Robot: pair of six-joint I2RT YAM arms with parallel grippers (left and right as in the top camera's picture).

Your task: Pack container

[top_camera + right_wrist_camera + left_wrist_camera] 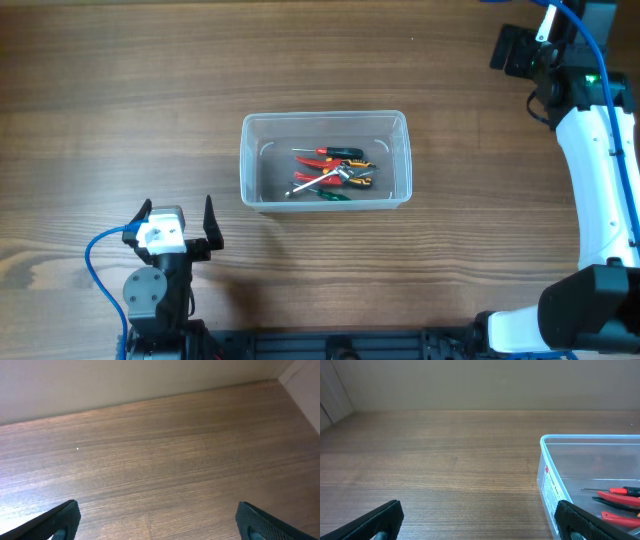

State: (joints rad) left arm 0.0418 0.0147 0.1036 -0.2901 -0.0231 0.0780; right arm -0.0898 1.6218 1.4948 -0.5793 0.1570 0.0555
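The dark fingertips [377, 521] of my left pincer [480, 525] sit at the bottom corners of its wrist view. They are spread wide apart, with only the bare wooden table [445, 460] between them. I hold nothing there. Just ahead of my right-hand fingertip, and partly hidden by it, stands the container [590, 438]. Its near corner and a side wall with a white label [551, 485] are turned toward me. Through its open top I see red-handled tools [619, 492] lying on its floor.

From above, my left pincer [177, 213] is open near the table's front edge, with a blue cable [95, 255] looping beside the arm. The container [325, 118] stands forward and to the right of this pincer, apart from it, upright on the table [120, 100]. The tools [332, 172] lie in a small tangle of red, black, yellow and green handles near the middle of its floor.

My right pincer [160, 522] is spread just as wide, its fingertips [57, 519] at the lower corners of its wrist view. It is empty too, with only wood grain [175, 460] beneath it and a pale wall beyond. From above, the right pincer [512, 48] is at the table's far right corner, well apart from the container. Its dark fingers are plain to make out there.
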